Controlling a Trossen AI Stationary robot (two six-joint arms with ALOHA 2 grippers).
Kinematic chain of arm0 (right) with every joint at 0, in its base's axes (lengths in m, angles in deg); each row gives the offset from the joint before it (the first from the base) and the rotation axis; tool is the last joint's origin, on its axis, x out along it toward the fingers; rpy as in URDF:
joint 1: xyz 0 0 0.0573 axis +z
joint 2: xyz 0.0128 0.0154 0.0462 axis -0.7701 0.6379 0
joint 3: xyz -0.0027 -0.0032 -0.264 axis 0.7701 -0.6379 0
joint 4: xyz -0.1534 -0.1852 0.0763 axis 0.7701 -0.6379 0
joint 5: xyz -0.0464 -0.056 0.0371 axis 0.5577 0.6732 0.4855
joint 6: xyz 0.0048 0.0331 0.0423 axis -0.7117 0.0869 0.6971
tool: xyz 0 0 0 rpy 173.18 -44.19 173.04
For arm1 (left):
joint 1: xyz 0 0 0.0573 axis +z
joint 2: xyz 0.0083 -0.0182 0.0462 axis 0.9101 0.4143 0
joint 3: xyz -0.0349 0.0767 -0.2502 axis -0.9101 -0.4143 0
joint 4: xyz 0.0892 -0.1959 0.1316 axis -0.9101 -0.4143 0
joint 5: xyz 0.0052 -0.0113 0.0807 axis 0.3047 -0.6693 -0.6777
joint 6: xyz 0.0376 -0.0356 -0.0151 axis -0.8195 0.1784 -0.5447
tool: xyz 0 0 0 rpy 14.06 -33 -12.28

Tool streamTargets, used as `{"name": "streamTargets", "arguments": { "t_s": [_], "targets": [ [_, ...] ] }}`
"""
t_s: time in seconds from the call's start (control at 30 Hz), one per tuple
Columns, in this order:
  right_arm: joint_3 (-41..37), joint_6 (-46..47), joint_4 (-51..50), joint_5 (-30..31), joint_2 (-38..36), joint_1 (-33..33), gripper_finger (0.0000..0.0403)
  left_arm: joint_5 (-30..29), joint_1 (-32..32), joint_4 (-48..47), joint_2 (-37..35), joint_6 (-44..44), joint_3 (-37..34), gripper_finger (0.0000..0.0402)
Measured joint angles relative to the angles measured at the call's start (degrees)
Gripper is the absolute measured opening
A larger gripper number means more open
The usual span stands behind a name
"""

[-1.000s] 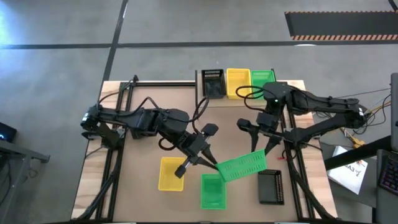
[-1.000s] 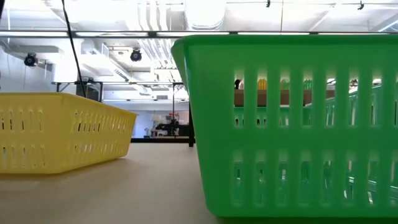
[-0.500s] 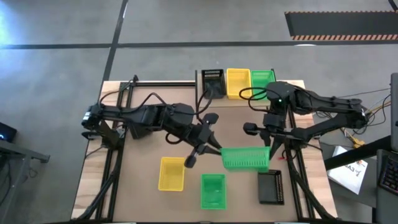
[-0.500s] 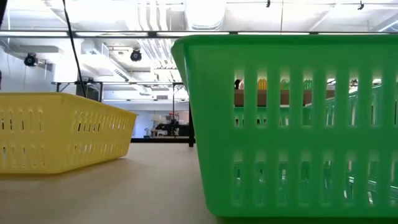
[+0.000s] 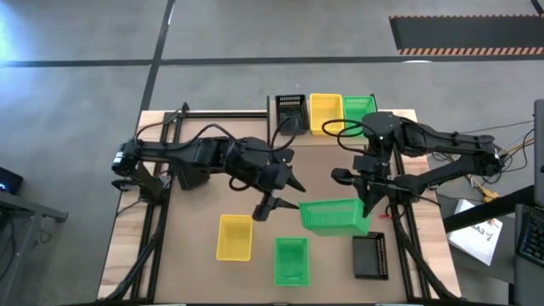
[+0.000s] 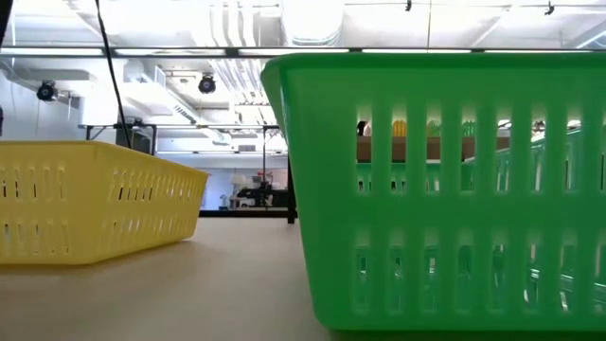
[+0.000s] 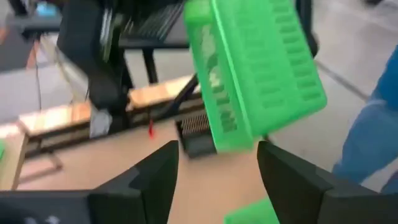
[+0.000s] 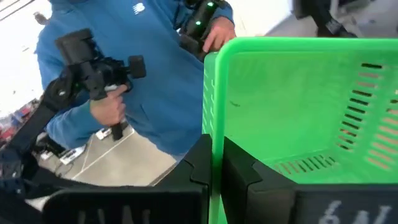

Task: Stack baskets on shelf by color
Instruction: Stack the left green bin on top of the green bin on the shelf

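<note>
Nearest the front edge, a yellow basket (image 5: 235, 236), a green basket (image 5: 290, 260) and a black basket (image 5: 371, 255) rest on the table (image 5: 195, 255). Above them the right gripper (image 5: 367, 206) pinches the rim of a lifted green bin (image 5: 333, 216); the left gripper (image 5: 280, 196) hangs beside it, fingers spread and empty. Farthest back, the shelf (image 5: 399, 116) carries black, yellow and green baskets.

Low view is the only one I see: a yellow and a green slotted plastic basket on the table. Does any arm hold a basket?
Observer: Yes, the right gripper is shut on the rim of another green slotted plastic basket, tilted above the table.
Operator: And the left one?
Observer: The left gripper is open beside that basket, not touching it.
Operator: And the shelf?
Observer: On the light-wood shelf: a black basket, a yellow basket, a green basket, side by side.
</note>
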Motion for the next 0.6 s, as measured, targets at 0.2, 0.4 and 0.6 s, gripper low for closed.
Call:
{"name": "streamTargets", "arguments": {
  "t_s": [0.2, 0.4, 0.6],
  "targets": [
    [1.5, -2.4, -16.6, 8.3, -2.8, -0.5, 0.0008, -4.9, 0.3, -16.7, -0.3, -0.2, 0.0, 0.0207],
    [8.4, -7.0, -39.9, 26.1, -3.3, -0.5, 0.0008, -8.9, 0.7, -23.2, -0.4, -0.2, -4.1, 0.0208],
    [16.4, -15.0, -62.8, 53.7, 1.8, -0.6, 0.0008, -8.8, 0.6, -17.6, -0.4, -0.2, -10.7, 0.0208]
  ]
}}
